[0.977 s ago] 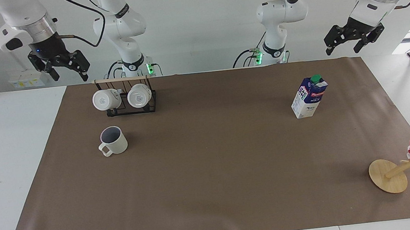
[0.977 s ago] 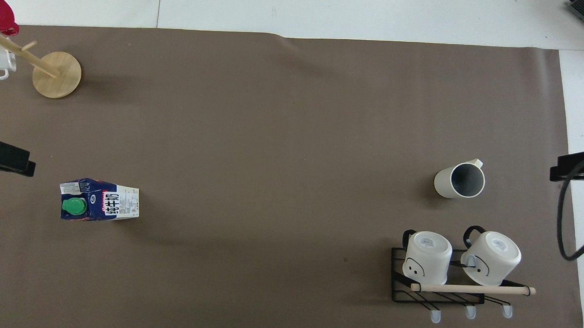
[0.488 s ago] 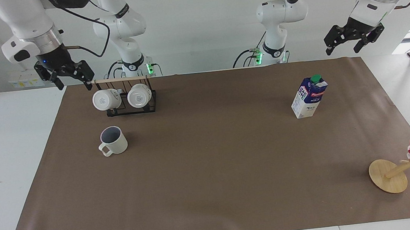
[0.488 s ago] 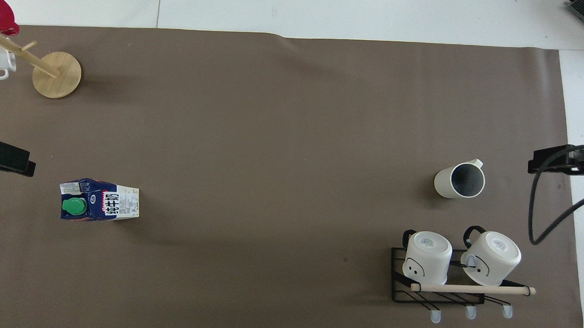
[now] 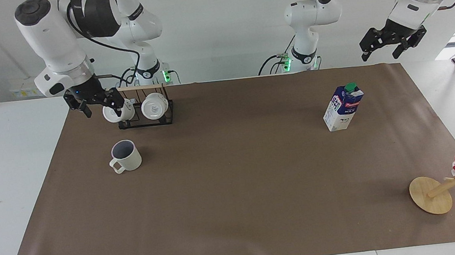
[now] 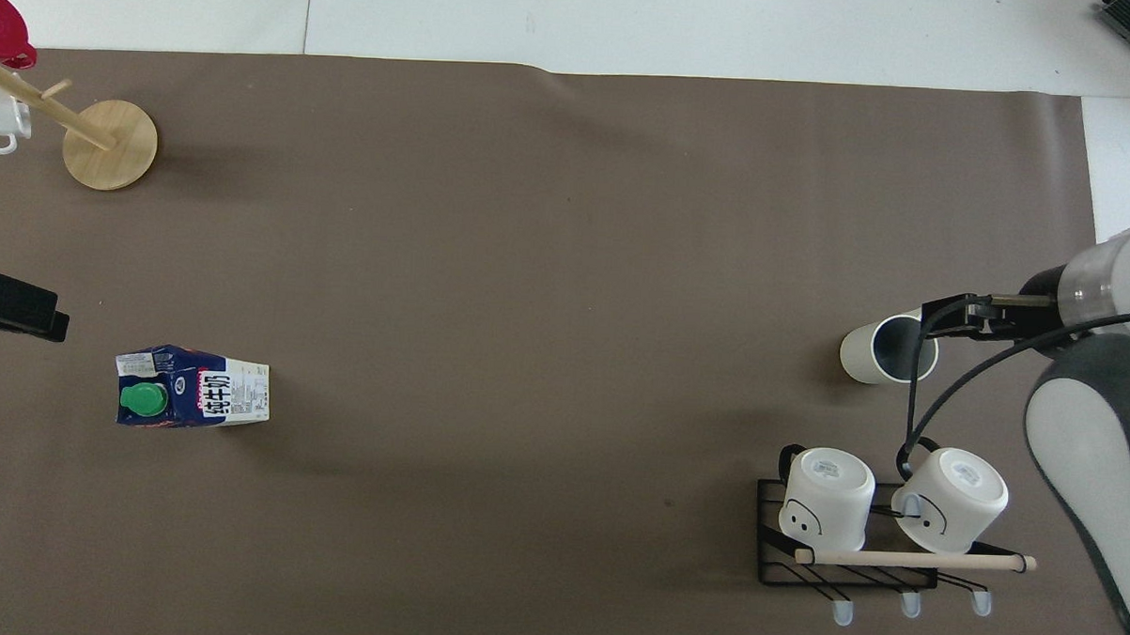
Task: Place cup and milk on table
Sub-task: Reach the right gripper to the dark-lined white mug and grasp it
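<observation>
Right gripper (image 5: 99, 106) is up in the air over the rack (image 5: 145, 110) end of the sheet (image 5: 234, 194), and from above its tips overlap the rim of the cup (image 5: 125, 155), though the facing view shows it well clear and higher, touching nothing. Fingers spread apart, nothing between them. The cup stands upright on the sheet toward the right arm's end of the table (image 5: 3, 168), farther from the robots than the rack with its two white mugs (image 5: 136, 108), handle pointing away from the robots. My read: the step in hand is the reach for the cup. To do it well, the gripper should clear the rack's wooden bar, come straight down with one finger inside the dark bowl and one outside the wall, away from the handle, and close only once it is low enough to bite the wall firmly. Clipping the mugs on the way looks like the main risk. The milk (image 5: 343, 107) stands upright on the sheet toward the left arm's end, nearer to the robots than the wooden stand (image 5: 431, 195). Left gripper (image 5: 392, 44) waits high off that end of the sheet, fingers apart, empty.
</observation>
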You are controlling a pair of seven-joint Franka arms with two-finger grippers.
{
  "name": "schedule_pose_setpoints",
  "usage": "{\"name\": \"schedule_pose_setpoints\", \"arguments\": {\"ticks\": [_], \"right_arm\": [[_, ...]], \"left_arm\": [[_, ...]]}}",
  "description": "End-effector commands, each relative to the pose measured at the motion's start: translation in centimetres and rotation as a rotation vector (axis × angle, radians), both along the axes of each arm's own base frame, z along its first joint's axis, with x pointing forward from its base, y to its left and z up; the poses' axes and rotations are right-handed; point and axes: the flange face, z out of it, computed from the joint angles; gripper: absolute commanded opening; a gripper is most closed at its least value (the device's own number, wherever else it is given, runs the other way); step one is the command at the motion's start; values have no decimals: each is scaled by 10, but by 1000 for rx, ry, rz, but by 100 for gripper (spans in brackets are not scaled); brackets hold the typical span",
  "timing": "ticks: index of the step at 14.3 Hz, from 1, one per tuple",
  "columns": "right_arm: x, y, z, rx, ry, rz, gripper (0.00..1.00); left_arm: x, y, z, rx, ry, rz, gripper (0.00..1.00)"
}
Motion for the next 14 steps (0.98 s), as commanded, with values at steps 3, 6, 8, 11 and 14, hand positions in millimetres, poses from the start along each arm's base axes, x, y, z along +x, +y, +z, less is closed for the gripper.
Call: {"name": "schedule_pose_setpoints", "arguments": {"ticks": [3,6,8,11,14], "right_arm": [[-2,9,-74,13,-8,8,100],[0,9,-100,12,-3,32,100],[4,9,-123,10,-11,36,100],[5,9,-142,9,-5,55,100],[-3,6,-157,9,11,100,100]], "left_arm": [[-5,4,5,10,-3,-7,100],[-5,4,5,10,-3,-7,100],[-5,4,5,10,-3,-7,100],[-5,4,5,10,-3,-7,100],[-5,4,5,10,-3,-7,100]]}}
